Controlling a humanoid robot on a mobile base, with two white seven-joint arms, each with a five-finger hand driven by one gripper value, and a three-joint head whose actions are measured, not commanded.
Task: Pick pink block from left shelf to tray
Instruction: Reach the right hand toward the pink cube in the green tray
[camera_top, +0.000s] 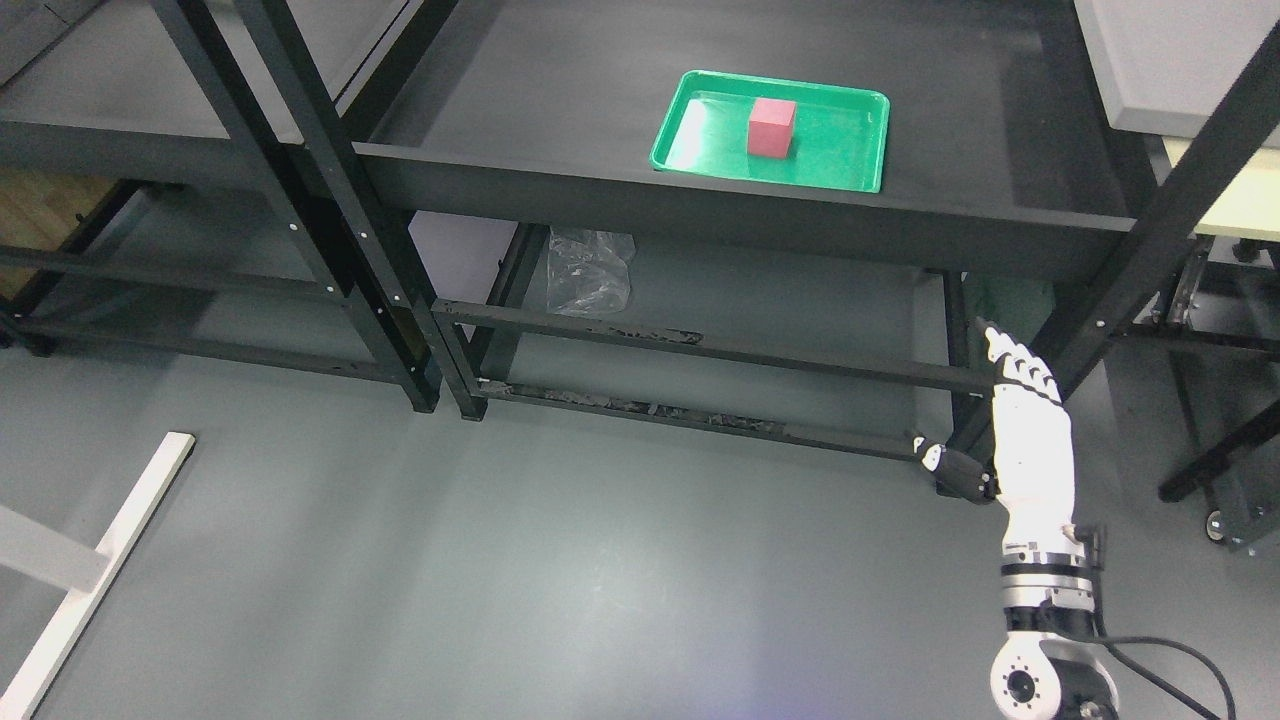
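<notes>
A pink block (771, 127) stands upright inside a green tray (850, 150) on the dark shelf top (560, 90), near the tray's middle. My right hand (1020, 420) hangs low at the lower right, well below and to the right of the tray. It is white with black joints, its fingers are stretched out and it holds nothing. Its thumb (945, 467) sticks out to the left. The left arm does not show.
Black shelf frames (330, 220) stand at left and middle, with lower rails (700, 350) ahead of my hand. A crumpled clear plastic bag (590, 270) lies on the lower shelf. A white beam (100, 560) lies on the grey floor at lower left. A slanted black post (1150, 240) rises beside my hand.
</notes>
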